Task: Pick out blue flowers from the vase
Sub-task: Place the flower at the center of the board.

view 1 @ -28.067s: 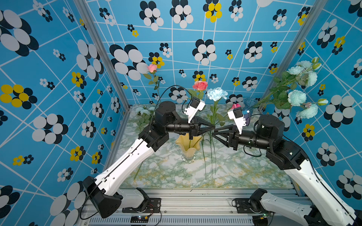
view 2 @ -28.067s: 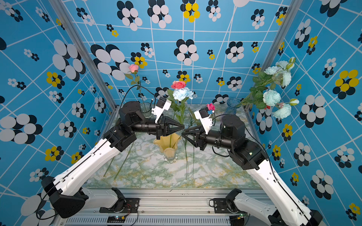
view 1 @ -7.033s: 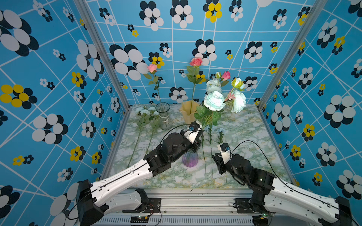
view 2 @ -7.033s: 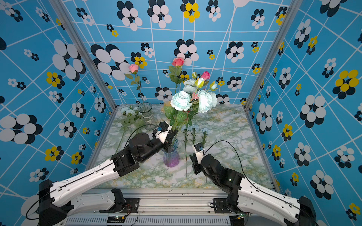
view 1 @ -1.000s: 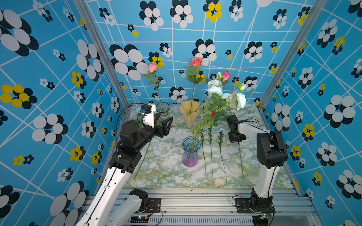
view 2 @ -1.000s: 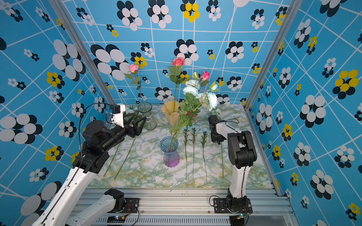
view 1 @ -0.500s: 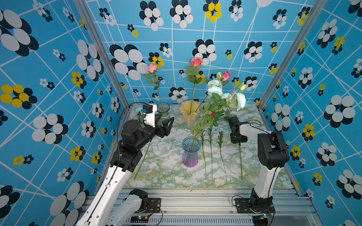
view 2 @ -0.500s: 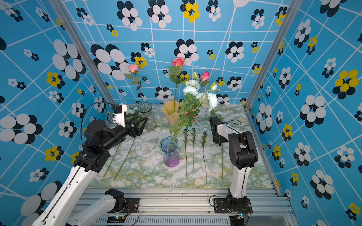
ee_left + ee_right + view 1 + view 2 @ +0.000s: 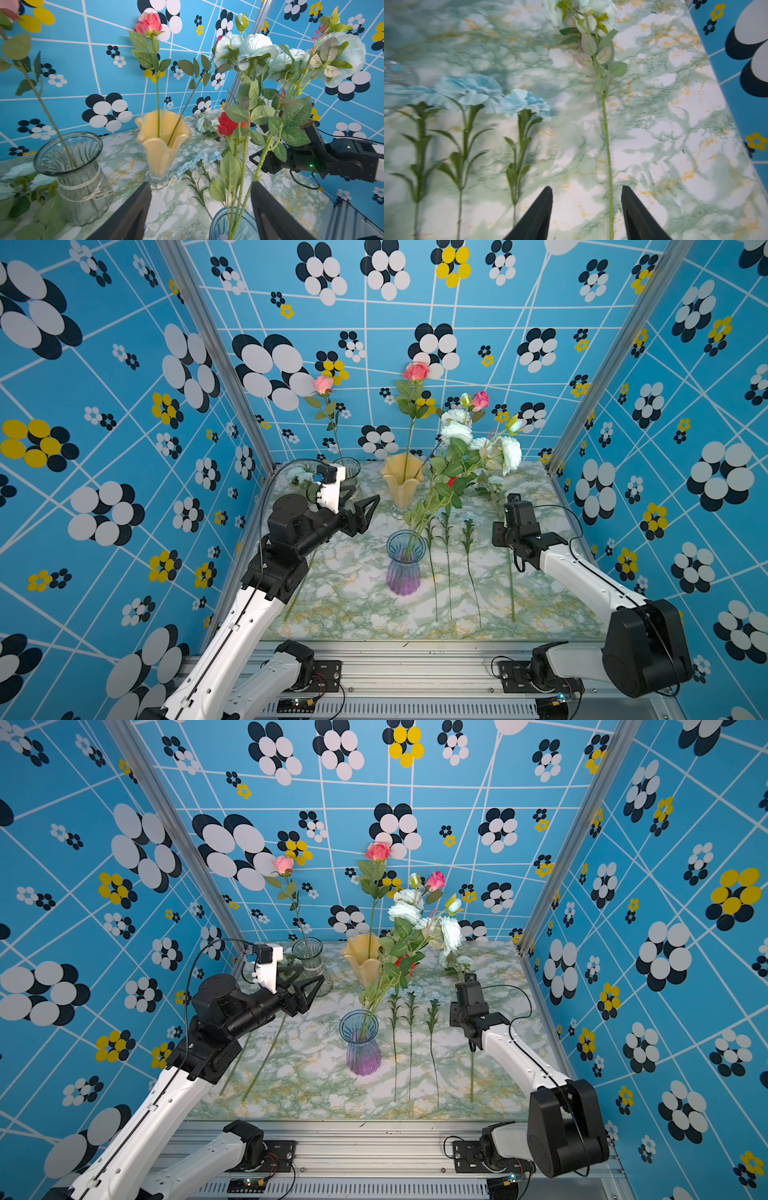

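The blue-and-purple glass vase [image 9: 402, 568] [image 9: 360, 1048] stands mid-table and holds a mint-blue peony spray [image 9: 457, 433] [image 9: 255, 49] with a red bud. Three pale blue carnations [image 9: 468, 519] [image 9: 525, 101] lie side by side to its right. Beyond them another blue peony spray [image 9: 607, 135] lies flat, its stem [image 9: 511, 589] running towards the front edge. My right gripper [image 9: 586, 197] is open low over that stem, which passes between the fingers untouched. My left gripper [image 9: 365, 506] [image 9: 200, 199] hangs open and empty, left of the vase.
A yellow ruffled vase [image 9: 402, 485] with pink roses and a clear glass vase [image 9: 351, 472] with one pink rose stand at the back. More pale blue sprays [image 9: 299, 477] lie at the back left under my left arm. Patterned walls close in three sides.
My right gripper has opened and let go of the peony spray's stem, which now lies on the table, and it has drawn back a little. My left gripper has edged towards the vase.
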Motion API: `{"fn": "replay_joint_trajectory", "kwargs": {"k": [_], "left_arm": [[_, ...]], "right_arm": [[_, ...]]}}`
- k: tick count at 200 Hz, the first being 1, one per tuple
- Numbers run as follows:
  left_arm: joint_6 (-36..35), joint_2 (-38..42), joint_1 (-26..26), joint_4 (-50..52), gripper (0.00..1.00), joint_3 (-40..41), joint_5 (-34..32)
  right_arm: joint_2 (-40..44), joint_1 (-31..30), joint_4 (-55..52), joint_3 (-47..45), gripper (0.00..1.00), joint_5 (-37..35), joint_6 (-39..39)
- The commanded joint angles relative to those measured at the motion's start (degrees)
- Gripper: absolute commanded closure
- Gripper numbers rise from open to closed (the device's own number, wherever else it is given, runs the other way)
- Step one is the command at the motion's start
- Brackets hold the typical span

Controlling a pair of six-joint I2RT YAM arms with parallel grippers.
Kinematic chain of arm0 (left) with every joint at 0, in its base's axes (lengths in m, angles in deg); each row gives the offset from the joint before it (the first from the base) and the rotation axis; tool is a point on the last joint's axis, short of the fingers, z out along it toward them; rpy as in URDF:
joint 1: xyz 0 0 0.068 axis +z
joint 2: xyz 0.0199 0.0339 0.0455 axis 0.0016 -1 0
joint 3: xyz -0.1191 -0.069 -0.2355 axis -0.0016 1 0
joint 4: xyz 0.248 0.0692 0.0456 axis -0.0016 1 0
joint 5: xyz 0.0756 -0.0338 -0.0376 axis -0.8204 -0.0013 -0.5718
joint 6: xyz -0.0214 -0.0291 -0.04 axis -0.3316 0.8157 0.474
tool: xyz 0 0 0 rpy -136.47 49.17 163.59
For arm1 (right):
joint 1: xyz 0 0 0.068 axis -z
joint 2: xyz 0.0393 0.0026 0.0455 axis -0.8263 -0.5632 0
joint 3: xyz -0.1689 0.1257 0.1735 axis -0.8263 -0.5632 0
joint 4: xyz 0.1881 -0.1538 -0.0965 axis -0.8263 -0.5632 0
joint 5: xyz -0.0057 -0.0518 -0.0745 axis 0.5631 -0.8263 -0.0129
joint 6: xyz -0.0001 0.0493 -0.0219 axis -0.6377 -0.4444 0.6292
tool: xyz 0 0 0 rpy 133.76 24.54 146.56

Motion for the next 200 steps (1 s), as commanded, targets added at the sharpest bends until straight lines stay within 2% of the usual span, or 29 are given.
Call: {"fn": "replay_joint_trajectory", "kwargs": {"k": [1,15,42,65,90,134,200], "left_arm": [[-4.8,-2.6,-4.6,2.5,0.27,-4.0,-2.6],[-7.1,-4.8,-7.6,4.2,0.34,-6.2,-3.3],[-11.9,-9.9,-14.4,8.1,0.37,-10.9,-5.4],[-14.3,-14.2,-17.9,9.8,0.42,-14.0,-6.2],[-14.6,-17.6,-19.2,10.0,0.49,-16.5,-4.8],[-15.9,-23.5,-21.0,12.9,0.5,-21.3,-5.3],[-17.3,-28.7,-22.9,17.1,0.55,-26.1,-7.1]], "right_arm": [[4.7,-0.2,14.0,-7.8,0.43,10.5,-5.4],[6.3,-0.3,19.2,-11.1,0.42,12.2,-6.8],[5.3,-0.3,20.2,-11.4,0.44,12.2,-5.3],[3.4,-0.3,19.9,-10.0,0.5,13.4,-4.7],[3.4,-0.3,20.2,-10.2,0.52,14.0,-4.5],[3.7,-0.3,20.6,-10.6,0.47,14.4,-4.6],[4.0,-0.3,21.0,-10.9,0.47,14.5,-4.7]]}}
